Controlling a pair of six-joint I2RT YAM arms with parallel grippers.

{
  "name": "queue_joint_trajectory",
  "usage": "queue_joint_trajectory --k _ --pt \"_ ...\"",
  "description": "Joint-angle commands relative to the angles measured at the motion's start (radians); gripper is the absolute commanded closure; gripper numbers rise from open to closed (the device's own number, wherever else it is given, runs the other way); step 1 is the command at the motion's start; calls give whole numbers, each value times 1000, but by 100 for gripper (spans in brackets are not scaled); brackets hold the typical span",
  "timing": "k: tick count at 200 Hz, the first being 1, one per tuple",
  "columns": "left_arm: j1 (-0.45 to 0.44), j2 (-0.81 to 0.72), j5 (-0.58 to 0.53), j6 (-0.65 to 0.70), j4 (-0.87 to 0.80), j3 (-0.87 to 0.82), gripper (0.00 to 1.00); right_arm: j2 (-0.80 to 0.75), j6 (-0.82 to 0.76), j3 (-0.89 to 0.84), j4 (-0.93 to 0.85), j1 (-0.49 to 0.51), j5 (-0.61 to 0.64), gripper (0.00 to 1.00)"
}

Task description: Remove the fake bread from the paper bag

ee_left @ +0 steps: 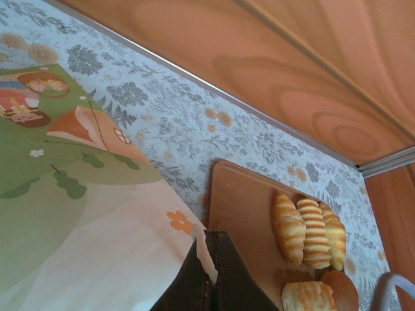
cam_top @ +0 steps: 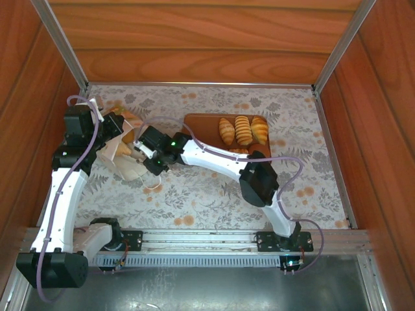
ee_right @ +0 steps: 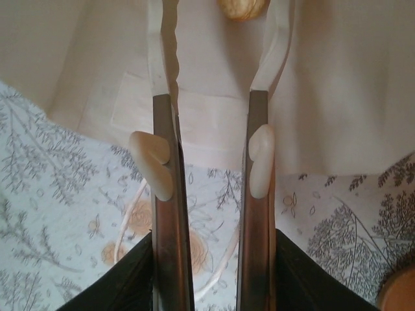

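The paper bag (cam_top: 124, 165) lies on its side at the left of the table, white with a green and orange print (ee_left: 71, 194). My left gripper (cam_top: 128, 124) (ee_left: 211, 245) is shut on the bag's upper edge, a strip of white paper pinched between its fingers. My right gripper (cam_top: 138, 155) (ee_right: 220, 29) reaches into the bag's mouth with its jaws open. One golden piece of fake bread (ee_right: 243, 6) sits deep in the bag, just past the fingertips. Several more pieces of fake bread (cam_top: 243, 129) (ee_left: 314, 232) lie on a brown tray.
The brown tray (cam_top: 201, 126) (ee_left: 240, 207) lies right of the bag, near the back wall. A white string handle (cam_top: 154, 184) (ee_right: 126, 223) trails on the floral tablecloth in front of the bag. Wooden walls enclose the table on three sides.
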Motion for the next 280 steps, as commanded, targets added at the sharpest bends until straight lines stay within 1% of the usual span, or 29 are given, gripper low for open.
queue_joint_trajectory --k 1,40,69,95,115,125,149,170,194,223,236,257,280 --pt "5 -6 17 -12 10 37 100 35 4 75 -6 1 48 55" --pt "5 -17 16 -13 10 34 100 93 21 138 -9 -8 32 52" --pt "5 -15 21 -15 11 36 100 157 11 209 -52 -10 0 52" --pt "6 -11 29 -19 11 41 100 215 12 281 -100 -12 -5 52" --pt "5 -11 26 -20 11 43 100 247 9 327 -144 -12 -12 52" --pt "5 -11 25 -18 11 45 100 251 9 338 -158 -12 -9 55" --pt "4 -11 25 -21 11 42 100 214 9 307 -148 -12 -14 65" --pt "4 -10 22 -19 11 41 100 142 7 240 -104 -12 -3 73" --pt "4 -11 19 -19 11 38 100 62 -5 160 -59 -12 23 78" --pt "3 -11 13 -16 11 37 100 -11 -21 83 -56 -11 77 80" --pt "3 -11 12 -16 11 36 100 -35 -35 49 -62 -12 98 79" --pt "3 -8 14 -20 13 34 100 -43 -39 31 -116 -12 147 77" --pt "4 -2 15 -21 14 37 100 -36 -43 27 -179 -11 151 76"
